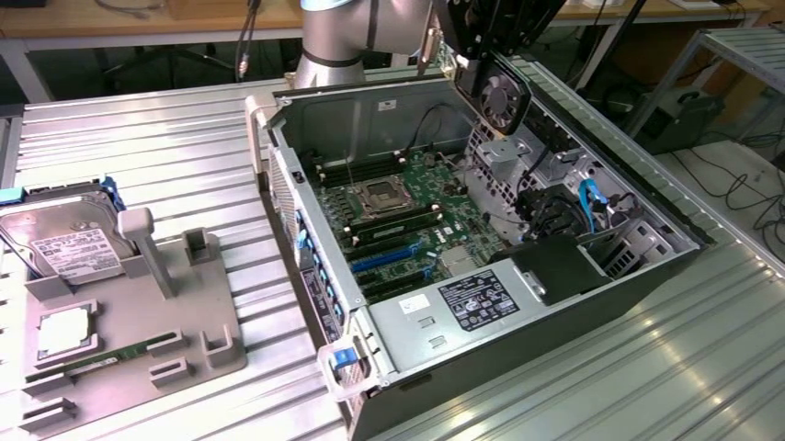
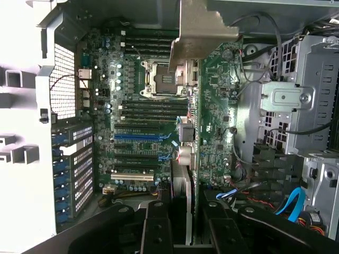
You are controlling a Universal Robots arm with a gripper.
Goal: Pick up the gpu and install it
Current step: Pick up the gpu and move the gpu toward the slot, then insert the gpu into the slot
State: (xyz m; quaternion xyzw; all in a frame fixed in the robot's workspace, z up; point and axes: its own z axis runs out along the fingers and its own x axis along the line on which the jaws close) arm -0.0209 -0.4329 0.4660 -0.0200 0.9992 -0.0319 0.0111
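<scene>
My gripper [image 1: 483,50] hangs over the back of the open computer case [image 1: 552,340], shut on the gpu [image 1: 501,95]. The card's black cooler and round fan face the exterior view's camera, and its silver bracket [image 1: 432,55] is at the card's upper left end. In the wrist view the gpu [image 2: 192,132] is a thin green slab seen edge-on between my dark fingers [image 2: 156,233], with the gripper [image 2: 183,222] closed on it and the bracket [image 2: 204,32] at its far end. Below lies the motherboard [image 2: 143,106] with its blue expansion slot [image 2: 136,136]. The card is clear above the board.
Inside the case sit a power supply [image 1: 472,308], a drive cage [image 2: 296,100] and blue cables [image 1: 589,207]. On the exterior view's left a grey fixture [image 1: 135,340] carries a silver hard drive [image 1: 68,239], a processor [image 1: 62,333] and a memory stick [image 1: 105,363]. The arm's base [image 1: 331,37] stands behind the case.
</scene>
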